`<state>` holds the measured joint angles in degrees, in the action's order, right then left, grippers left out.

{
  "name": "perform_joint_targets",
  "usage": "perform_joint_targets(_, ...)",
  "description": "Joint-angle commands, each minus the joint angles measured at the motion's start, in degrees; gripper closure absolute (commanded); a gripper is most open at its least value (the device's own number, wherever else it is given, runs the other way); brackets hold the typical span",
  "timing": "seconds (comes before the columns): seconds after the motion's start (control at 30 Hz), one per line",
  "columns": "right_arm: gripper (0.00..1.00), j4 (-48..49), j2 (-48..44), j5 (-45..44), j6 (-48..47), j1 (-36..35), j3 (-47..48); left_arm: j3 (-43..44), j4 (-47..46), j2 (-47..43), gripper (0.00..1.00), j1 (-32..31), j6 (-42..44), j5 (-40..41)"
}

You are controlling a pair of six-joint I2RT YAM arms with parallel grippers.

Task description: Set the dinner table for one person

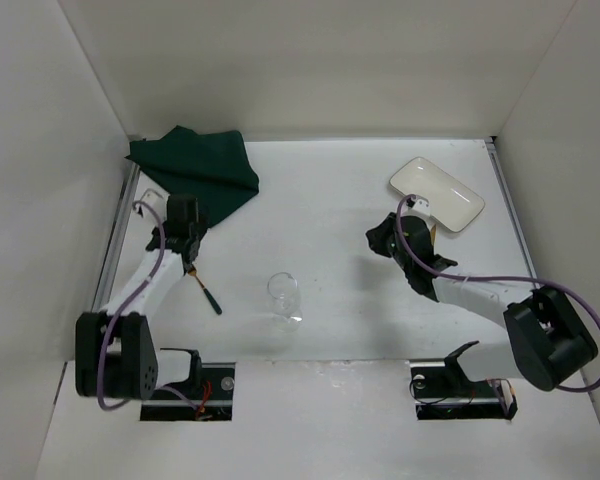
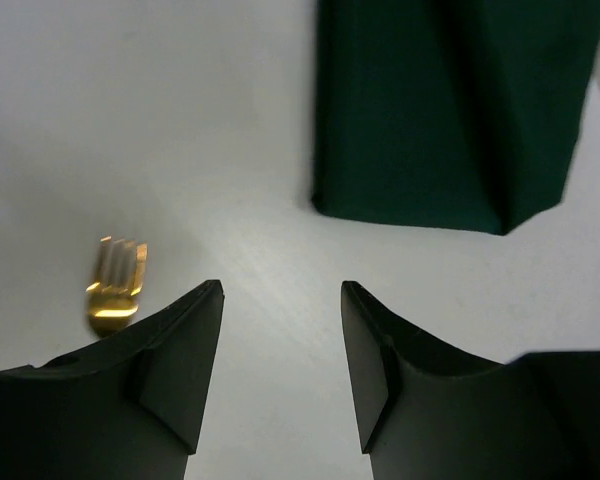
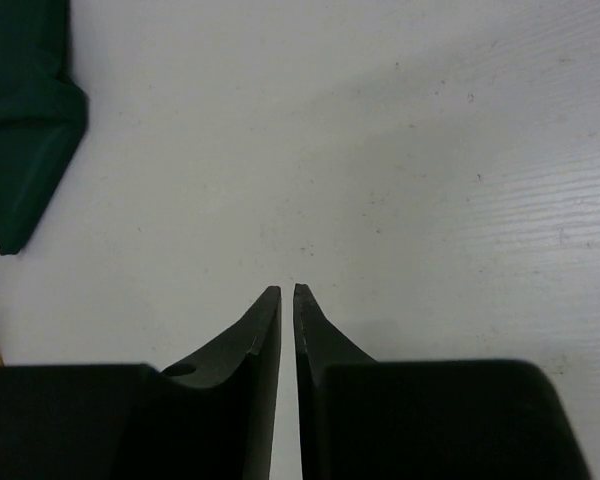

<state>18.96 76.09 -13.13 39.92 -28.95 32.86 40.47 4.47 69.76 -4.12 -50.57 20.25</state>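
Observation:
The white dinner table (image 1: 330, 210) carries a crumpled dark green cloth (image 1: 195, 165) at the far left, a white rectangular plate (image 1: 436, 193) at the far right and a clear stemmed glass (image 1: 283, 298) near the middle front. A fork (image 1: 207, 290) with a gold head and dark handle lies at the front left. My left gripper (image 1: 187, 228) is open and empty just below the cloth (image 2: 450, 110), with the fork's gold tines (image 2: 117, 285) on its near side. My right gripper (image 1: 375, 238) is shut and empty, left of the plate, over bare table.
White walls (image 1: 70, 150) enclose the table on three sides. A thin golden piece (image 1: 435, 229) shows at the plate's near edge, partly hidden by my right arm. The cloth's corner (image 3: 25, 110) shows far left in the right wrist view.

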Motion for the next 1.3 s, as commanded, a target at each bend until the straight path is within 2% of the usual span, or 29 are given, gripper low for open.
perform_joint_targets(0.0, 0.83, 3.19, 0.9, 0.91, -0.19, -0.1, 1.85, 8.56, -5.79, 5.9, 0.52, -2.59, 2.57, 1.46)
perform_joint_targets(0.2, 0.69, 3.71, 0.55, 1.08, 0.33, -0.1, 1.42, 23.94, -5.09, 22.24, 0.52, -6.29, 10.13, 5.24)
perform_joint_targets(0.37, 0.56, 3.8, 0.63, 1.08, 0.51, -0.1, 1.33, 42.11, 1.14, 39.63, 0.52, -7.52, 15.13, 4.54)
perform_joint_targets(0.5, 0.55, 3.45, 0.9, 1.96, 0.07, -0.1, 1.94, 54.25, 4.14, 50.19, 0.52, -8.31, 17.52, 6.2)
perform_joint_targets(0.63, 0.54, 3.54, 1.33, 3.1, 0.07, -0.1, 2.12, 61.73, 6.59, 57.14, 0.52, -7.79, 17.0, 4.54)
perform_joint_targets(0.77, 0.54, 3.8, 1.51, 3.46, 0.42, -0.1, 2.03, 63.16, 8.71, 60.67, 0.57, -7.26, 14.71, 3.39)
perform_joint_targets(0.83, 0.54, 3.72, 2.04, 3.72, 0.51, -0.1, 2.29, 62.02, 8.28, 61.37, 0.67, -7.17, 14.01, 2.95)
perform_joint_targets(0.9, 0.53, 3.54, 2.13, 3.72, 0.42, -0.1, 2.38, 60.88, 7.75, 62.08, 0.83, -7.52, 12.52, 2.17)
perform_joint_targets(0.97, 0.53, 3.89, 2.04, 3.72, 0.51, -0.1, 2.12, 59.65, 7.22, 61.99, 0.91, -8.05, 10.94, 0.15)
perform_joint_targets(1.17, 0.53, 3.98, 2.04, 3.72, 0.6, -0.1, 1.95, 55.16, 2.04, 59.62, 0.95, -13.93, 4.52, -6.97)
perform_joint_targets(1.27, 0.53, 3.89, 1.95, 3.72, 0.77, -0.1, 1.94, 51.48, -0.42, 57.34, 0.95, -17.18, 3.98, -7.86)
